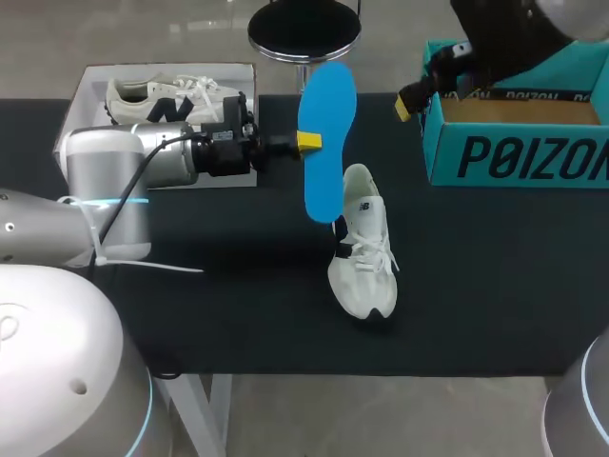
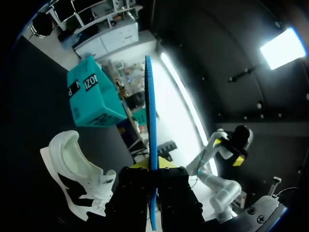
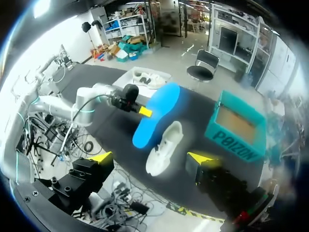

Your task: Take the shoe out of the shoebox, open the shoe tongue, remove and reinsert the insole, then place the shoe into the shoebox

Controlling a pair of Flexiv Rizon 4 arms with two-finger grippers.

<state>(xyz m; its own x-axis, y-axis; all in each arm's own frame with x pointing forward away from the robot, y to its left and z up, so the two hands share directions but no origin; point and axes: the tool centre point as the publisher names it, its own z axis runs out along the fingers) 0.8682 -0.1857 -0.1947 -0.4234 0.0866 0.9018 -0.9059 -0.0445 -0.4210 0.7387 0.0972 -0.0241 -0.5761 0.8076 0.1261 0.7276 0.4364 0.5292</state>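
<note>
The blue insole is held upright just above the centre of the frame, clamped at its edge between the left fingers, which are pressed against it from both sides. Below it, at centre, the white shoe is laid on the dark bench, with its upper end partly hidden by the insole's lower tip. At upper right the teal shoebox is set open; large black lettering is printed on its side. The right fingers are held apart, with nothing between them, at the shoebox's left corner. At upper left a white tray is seen with a second shoe in it, partly blocked by the left arm.
</note>
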